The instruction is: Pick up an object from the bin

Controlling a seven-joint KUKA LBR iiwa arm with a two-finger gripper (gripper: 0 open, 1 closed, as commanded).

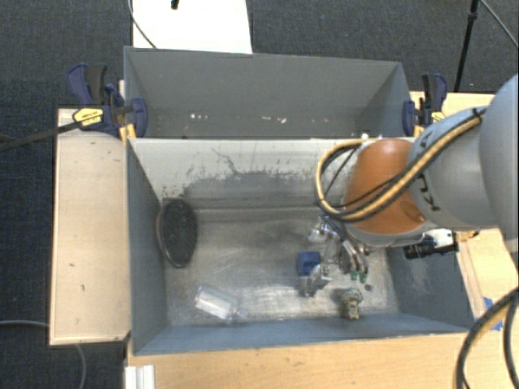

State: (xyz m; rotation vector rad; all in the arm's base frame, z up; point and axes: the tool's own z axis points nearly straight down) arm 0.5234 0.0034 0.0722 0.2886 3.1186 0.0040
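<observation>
The arm's orange wrist cover (381, 189) hangs over the right half of the grey bin (268, 96), and the gripper (318, 280) is low over the floor there, right against a small blue block (306, 261). The block sits at the gripper's left side, touching it or very nearly so; whether the gripper is released or clenched cannot be told, nor whether the block is inside its grasp or only beside it. A small olive-brown piece (351, 305) lies just to the right, near the front wall. A clear plastic scrap (215, 302) and a dark oval pad (177, 232) lie well apart on the left. The step in hand looks like the grasp itself, with the blue block as the likely target. To do it well, the gripper should be centred over the block rather than alongside it, and low enough to reach past the block's top edge without pressing into the metal floor. It should close squarely on two opposite faces, since a small hard block squeezed at a corner is likely to squirt sideways. The lift should then go straight up, clear of the olive-brown piece and the front wall.
</observation>
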